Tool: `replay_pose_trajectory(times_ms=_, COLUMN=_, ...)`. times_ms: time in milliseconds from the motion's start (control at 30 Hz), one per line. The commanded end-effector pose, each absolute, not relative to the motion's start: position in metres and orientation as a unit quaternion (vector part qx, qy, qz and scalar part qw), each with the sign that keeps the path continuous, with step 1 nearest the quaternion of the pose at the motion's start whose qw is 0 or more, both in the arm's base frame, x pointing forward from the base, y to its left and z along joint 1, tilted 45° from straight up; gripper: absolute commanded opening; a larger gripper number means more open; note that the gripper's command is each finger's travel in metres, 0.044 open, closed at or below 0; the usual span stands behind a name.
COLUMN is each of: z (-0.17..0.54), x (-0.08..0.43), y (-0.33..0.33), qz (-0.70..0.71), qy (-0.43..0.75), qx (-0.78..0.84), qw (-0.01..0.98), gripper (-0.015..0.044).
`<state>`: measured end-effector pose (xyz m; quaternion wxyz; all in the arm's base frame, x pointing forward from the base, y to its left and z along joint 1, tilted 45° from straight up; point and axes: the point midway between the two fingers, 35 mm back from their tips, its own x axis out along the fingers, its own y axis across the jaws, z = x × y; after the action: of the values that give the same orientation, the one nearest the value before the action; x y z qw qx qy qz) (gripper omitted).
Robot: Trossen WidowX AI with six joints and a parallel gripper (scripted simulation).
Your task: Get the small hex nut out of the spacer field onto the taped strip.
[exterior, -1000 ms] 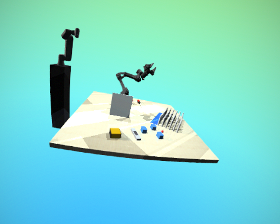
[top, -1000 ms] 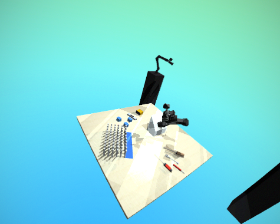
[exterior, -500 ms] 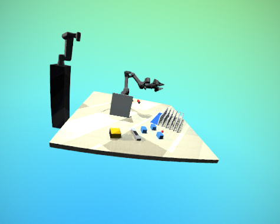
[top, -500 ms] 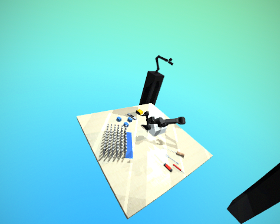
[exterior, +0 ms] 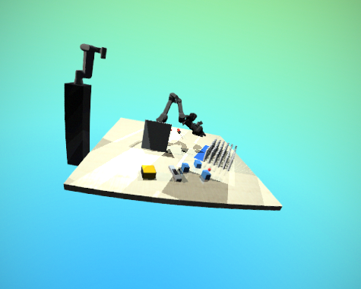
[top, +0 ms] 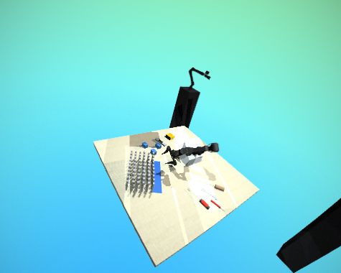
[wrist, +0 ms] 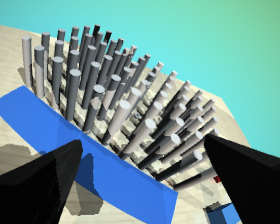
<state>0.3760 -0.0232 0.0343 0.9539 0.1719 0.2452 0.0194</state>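
Observation:
My gripper (top: 164, 159) (exterior: 203, 134) (wrist: 144, 143) is open and empty, above the table near the blue taped strip (top: 157, 187) (exterior: 201, 154) (wrist: 21, 106). The standing metal spacers (wrist: 73, 97) form a dense field behind the strip in the wrist view and look upright. A small ring-like shape (wrist: 137, 116) shows between spacers there and may be the nut; I cannot tell for sure. In the top view, a wooden-handled tool (top: 220, 187), a thick red-handled tool (top: 204, 204), a thin red-handled tool (top: 215, 204) and a thin grey tool (top: 209, 194) lie at the right, away from my gripper.
Several blue blocks, one of them (top: 144, 145) (exterior: 205, 175) farther out, stand beside the field's end. A yellow block (top: 170, 136) (exterior: 148, 172) and a grey object (top: 161, 141) (exterior: 175, 173) lie near them. A grey panel (exterior: 156, 137) stands by the arm's base.

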Motion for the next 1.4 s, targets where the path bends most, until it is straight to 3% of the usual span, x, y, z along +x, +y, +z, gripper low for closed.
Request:
replay_pose_trajectory(times_ms=0, z=0.030, x=0.373, y=-0.018, qz=0.027, qy=0.253, qx=0.179, qw=0.950, gripper=0.0440)
replay_pose_trajectory(times_ms=1033, z=0.030, x=0.374, y=-0.018, qz=0.028, qy=0.253, qx=0.180, qw=0.950, gripper=0.0440)
replay_pose_trajectory(times_ms=1367, z=0.067, x=0.393, y=0.049, qz=0.087, qy=0.255, qx=0.245, qw=0.931, gripper=0.0440)
